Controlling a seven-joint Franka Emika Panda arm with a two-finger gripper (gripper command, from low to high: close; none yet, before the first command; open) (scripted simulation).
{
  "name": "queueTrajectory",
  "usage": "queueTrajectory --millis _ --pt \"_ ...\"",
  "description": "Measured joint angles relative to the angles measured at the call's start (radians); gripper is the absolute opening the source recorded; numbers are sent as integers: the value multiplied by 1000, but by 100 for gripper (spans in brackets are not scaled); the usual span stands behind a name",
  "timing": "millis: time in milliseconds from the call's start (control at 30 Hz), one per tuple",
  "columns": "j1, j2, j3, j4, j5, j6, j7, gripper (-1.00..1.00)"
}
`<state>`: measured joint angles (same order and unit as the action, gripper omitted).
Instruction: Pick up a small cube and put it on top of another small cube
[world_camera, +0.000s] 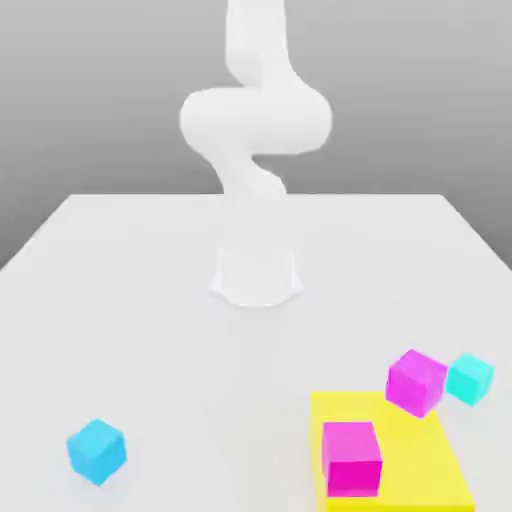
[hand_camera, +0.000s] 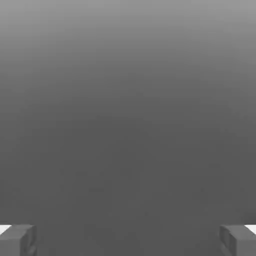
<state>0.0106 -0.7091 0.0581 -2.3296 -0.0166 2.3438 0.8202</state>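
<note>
We start with the hand (hand_camera: 128, 240) spread wide and holding nothing, its fingertips (hand_camera: 17, 239) far apart over bare grey. On the worktop (world_camera: 150, 300), a blue cube (world_camera: 97, 451) sits alone toward the exterior view's left. A magenta cube (world_camera: 416, 381) touches the yellow block (world_camera: 400, 470); a teal cube (world_camera: 469, 378) sits beside it. We judge the lone blue cube easiest: centre above it, square the fingers to its faces, then descend.

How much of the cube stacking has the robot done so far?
Nothing is stacked yet. The blue cube sits alone, and the teal cube rests beside a pink cube; another pink cube lies on the yellow pad. The gripper is open and empty. Grabbing, lifting and stacking remain.
</note>
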Motion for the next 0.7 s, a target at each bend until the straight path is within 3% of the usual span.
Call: queueTrajectory --millis 433,700 --pt "85 475 290 -155 -129 229 136 0" --pt "220 767 400 -248 -223 366 230 0"
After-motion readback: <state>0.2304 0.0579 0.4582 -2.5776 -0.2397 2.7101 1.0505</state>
